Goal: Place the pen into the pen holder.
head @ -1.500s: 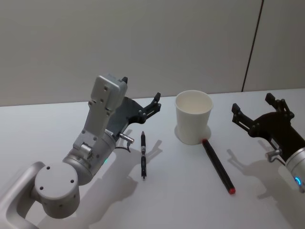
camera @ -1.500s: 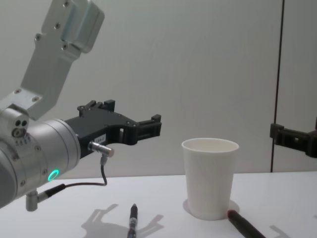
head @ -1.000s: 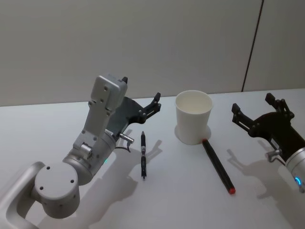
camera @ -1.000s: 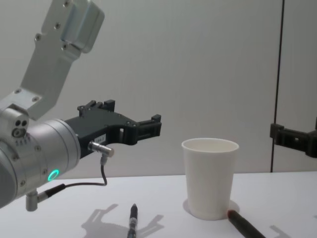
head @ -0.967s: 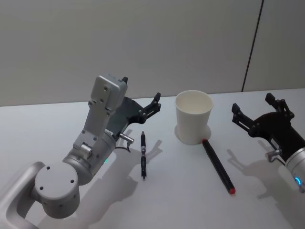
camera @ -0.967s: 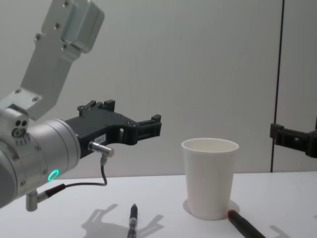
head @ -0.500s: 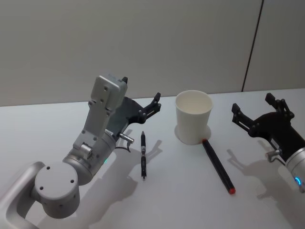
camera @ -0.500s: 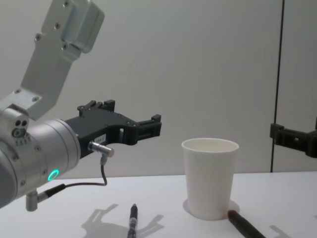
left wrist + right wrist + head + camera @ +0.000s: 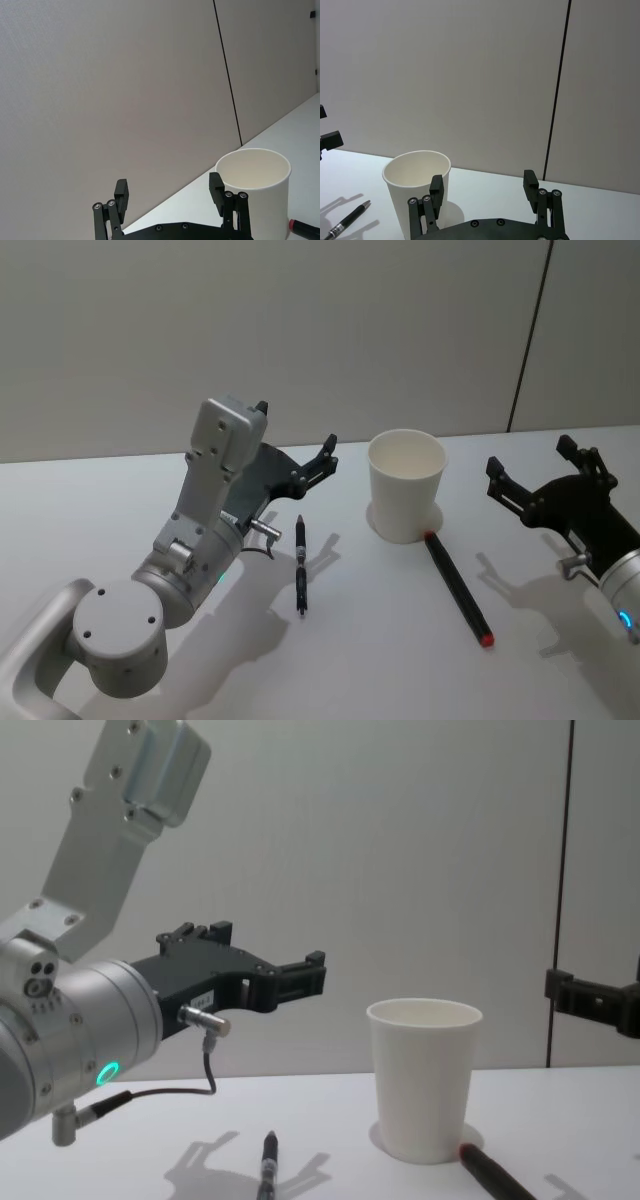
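Flat white table with everything sitting on it. The left gripper hangs over the left part of the table and points toward the back wall. Its jaws are spread wide and there's nothing in them. The right gripper hovers over at the right side, also wide open and empty. Between them the plain white paper cup stands upright. A thick black red-tipped marker lies on the cup's right, one end right up against its base. The slim black pen lies flat left of the cup, apart from it, near the left gripper.
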Robot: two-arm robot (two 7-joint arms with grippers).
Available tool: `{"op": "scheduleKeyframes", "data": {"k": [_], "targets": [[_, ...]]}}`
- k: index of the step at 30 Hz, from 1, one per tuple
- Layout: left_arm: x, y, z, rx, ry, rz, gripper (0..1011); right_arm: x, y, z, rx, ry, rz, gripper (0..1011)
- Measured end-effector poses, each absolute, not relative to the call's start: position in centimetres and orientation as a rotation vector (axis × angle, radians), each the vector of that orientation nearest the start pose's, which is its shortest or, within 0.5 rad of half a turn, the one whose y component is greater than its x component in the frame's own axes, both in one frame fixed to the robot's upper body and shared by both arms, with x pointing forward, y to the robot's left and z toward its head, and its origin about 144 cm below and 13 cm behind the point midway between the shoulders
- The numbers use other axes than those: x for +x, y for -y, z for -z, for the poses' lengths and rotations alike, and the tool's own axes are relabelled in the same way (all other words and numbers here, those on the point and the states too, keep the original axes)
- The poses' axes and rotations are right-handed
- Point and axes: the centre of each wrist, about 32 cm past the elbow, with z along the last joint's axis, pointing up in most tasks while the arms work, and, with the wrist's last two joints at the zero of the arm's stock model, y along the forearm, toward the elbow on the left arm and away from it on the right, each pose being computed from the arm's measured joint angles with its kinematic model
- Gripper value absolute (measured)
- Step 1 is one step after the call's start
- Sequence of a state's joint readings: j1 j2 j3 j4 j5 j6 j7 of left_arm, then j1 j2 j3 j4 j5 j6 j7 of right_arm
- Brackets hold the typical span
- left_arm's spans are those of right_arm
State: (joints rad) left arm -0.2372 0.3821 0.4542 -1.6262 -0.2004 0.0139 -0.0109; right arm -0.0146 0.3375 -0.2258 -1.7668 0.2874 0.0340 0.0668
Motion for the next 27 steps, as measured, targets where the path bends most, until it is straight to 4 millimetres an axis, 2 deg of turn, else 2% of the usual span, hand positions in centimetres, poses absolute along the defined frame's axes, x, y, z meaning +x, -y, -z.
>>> {"op": "scheduleKeyframes", "data": {"k": [11,27], "targets": [[49.2,-19.8,-120.4,0.061,0.268,-1.124,1001,44.1,23.7,-118.9,0.016,0.068,1.219,1002],[49.2,-19.8,-120.4,0.061,0.268,-1.124,1001,41.4,24.9,-119.4,-0.032,0.024,1.173,1001]]}}
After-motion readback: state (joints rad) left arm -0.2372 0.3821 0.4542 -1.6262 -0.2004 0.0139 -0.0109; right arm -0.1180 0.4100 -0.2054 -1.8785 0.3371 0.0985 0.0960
